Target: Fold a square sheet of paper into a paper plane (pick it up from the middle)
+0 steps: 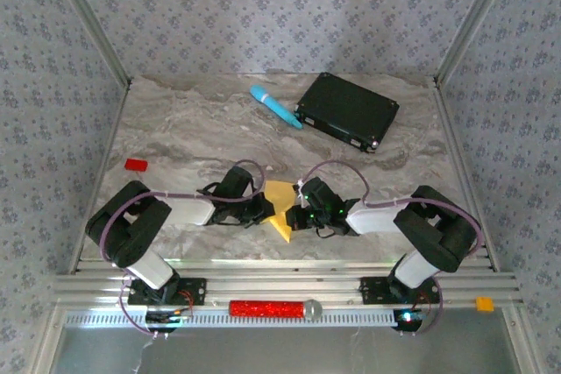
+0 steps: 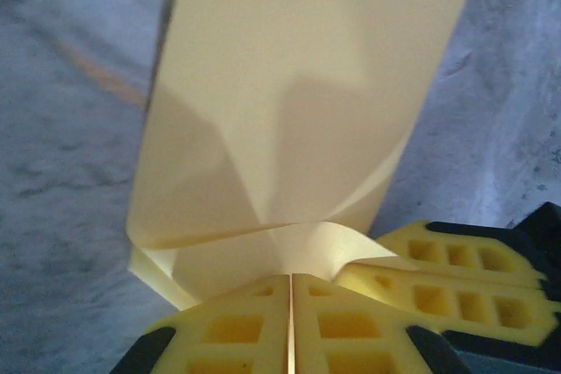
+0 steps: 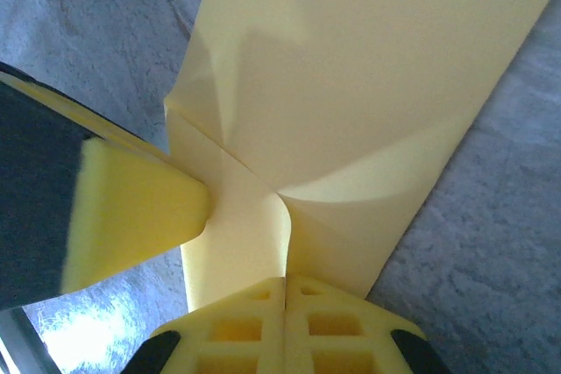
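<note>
top external: both arms lean in from the near edge and meet low over the front middle of the surface. the left claw and right claw sit just beside each other. the square sheet of paper lies between and under them, one pointed yellow corner poking toward the near edge. the black flat box, light-blue cylinder and small red block lie well apart at the back and left, out of the working patch.

left wrist: the left claw's pads are pressed together, seam barely visible, with a curled lip of paper running into it. reads as clamped on the sheet's edge. the sheet runs away from the lens as a long band, creased, one layer lapped over another. a pad of the right claw lies alongside at lower right.

right wrist: mirrored. the right claw's pads are together with a fold of paper fed into the seam, so also clamped on the sheet. a left pad butts the paper from the left.

judgement: mid-fold. two pinches close together on the same stretch look meant to hold a crease line taut while the layers are set. risk: thin paper buckling or tearing if the claws pull unevenly.
</note>
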You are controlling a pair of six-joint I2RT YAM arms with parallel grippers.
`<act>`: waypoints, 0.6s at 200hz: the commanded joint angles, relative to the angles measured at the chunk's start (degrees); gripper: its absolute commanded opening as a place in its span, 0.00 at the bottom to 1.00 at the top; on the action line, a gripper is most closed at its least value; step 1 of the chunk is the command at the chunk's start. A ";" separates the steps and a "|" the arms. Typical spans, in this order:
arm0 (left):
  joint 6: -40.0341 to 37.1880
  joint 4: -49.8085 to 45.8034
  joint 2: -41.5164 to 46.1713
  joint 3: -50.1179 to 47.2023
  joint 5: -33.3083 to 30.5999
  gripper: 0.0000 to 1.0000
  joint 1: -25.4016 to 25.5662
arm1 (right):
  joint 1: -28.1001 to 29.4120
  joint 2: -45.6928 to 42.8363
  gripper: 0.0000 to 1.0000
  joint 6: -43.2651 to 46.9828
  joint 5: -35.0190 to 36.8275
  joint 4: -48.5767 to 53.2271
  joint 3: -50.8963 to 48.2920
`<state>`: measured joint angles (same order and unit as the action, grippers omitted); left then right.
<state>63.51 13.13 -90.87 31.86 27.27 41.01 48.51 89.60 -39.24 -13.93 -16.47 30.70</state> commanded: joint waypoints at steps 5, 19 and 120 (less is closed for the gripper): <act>-1.36 -2.93 0.87 -1.21 -2.76 0.09 0.28 | 0.29 1.98 0.05 -0.53 0.60 3.55 0.16; -1.62 -3.21 0.95 -1.61 -3.55 0.09 0.26 | 0.23 2.11 0.05 -0.48 0.60 3.55 0.15; -5.76 -3.96 4.41 3.64 -1.08 0.12 0.36 | 0.20 1.63 0.05 -0.48 0.93 3.80 -0.20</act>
<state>59.79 10.00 -85.03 32.91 24.67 41.01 48.51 90.06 -39.27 -14.24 -16.88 31.00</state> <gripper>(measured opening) 0.118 0.052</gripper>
